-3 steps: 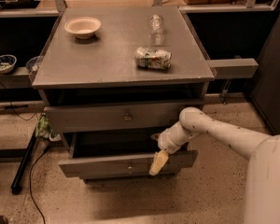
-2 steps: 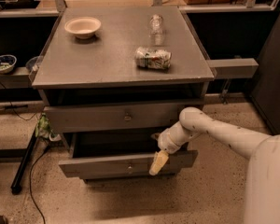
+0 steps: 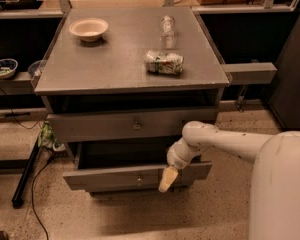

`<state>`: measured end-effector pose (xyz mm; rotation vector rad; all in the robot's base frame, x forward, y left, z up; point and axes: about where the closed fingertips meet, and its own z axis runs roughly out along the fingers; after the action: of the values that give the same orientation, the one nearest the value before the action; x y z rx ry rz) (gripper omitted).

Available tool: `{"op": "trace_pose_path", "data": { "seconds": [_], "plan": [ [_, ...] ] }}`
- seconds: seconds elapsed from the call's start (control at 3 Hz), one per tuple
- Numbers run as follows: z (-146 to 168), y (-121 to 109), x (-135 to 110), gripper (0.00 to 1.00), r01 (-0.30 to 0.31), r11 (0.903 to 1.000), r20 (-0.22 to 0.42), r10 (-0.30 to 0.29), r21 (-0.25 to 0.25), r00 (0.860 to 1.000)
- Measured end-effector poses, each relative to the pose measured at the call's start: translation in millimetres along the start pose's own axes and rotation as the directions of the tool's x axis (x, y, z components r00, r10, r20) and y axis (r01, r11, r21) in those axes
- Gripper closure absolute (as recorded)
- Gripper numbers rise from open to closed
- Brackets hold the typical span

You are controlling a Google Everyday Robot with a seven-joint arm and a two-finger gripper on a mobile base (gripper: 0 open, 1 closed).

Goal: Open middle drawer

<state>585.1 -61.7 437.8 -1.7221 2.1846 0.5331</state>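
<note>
Single camera view of the grey desk [image 3: 120, 59] with its stack of drawers. The middle drawer [image 3: 105, 179] stands pulled well forward of the desk body. Its flat front with the small round knob sits ahead of the upper drawer [image 3: 100, 126], and a dark interior is exposed behind it. The hand [image 3: 168, 178] hangs at the right part of that front, touching or just beside its top edge and to the right of the knob. Whether it is spread or pressed together cannot be told. The white arm [image 3: 225, 141] reaches in from the right. Judged from this position, the opening is largely accomplished; what appears to remain is at most a little further travel.
</note>
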Motion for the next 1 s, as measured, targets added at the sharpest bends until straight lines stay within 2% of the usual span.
{"op": "trace_pose_path", "data": {
  "seconds": [0.33,0.67,1.0],
  "plan": [
    [7.8,2.1,8.9,0.0,-0.023,0.9997,-0.044,0.024,0.011,0.999],
    [15.6,5.4,14.9,0.0,-0.04,0.9992,-0.058,0.04,-0.003,0.998],
    [24.7,10.8,18.5,0.0,-0.056,0.9976,-0.06,0.054,-0.042,0.997]
  ]
}}
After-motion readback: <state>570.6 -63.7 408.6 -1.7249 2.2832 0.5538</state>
